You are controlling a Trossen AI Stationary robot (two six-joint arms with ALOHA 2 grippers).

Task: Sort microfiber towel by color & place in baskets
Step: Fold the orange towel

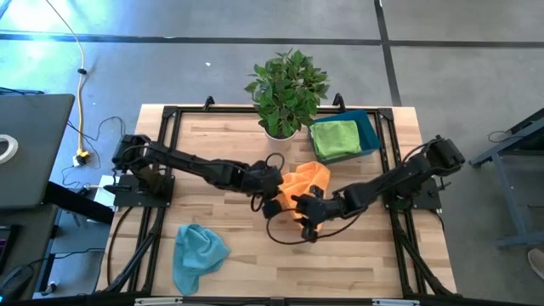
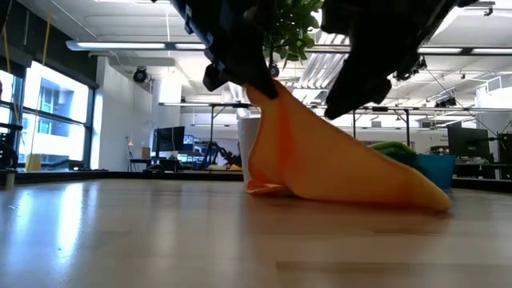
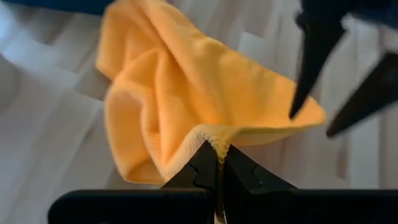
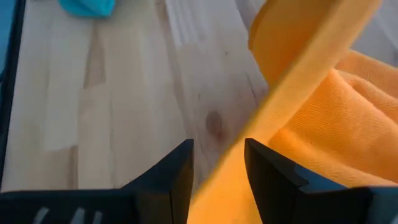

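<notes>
Orange towel (image 1: 308,183), green towel (image 1: 335,138) in teal-blue basket (image 1: 371,129), light-blue towel (image 1: 197,252), pale wood table (image 1: 255,246), black arms

No text, label, brand, number or sign can be read in any of the four views. Nothing legible is carried by the wooden tabletop (image 1: 246,229), the orange towel (image 2: 336,164), the green towel (image 1: 335,138), the light blue towel (image 1: 199,252) or the teal basket (image 1: 371,129). The screens and fittings seen in the room beyond the tabletop are too small and indistinct for any lettering to be made out.
</notes>
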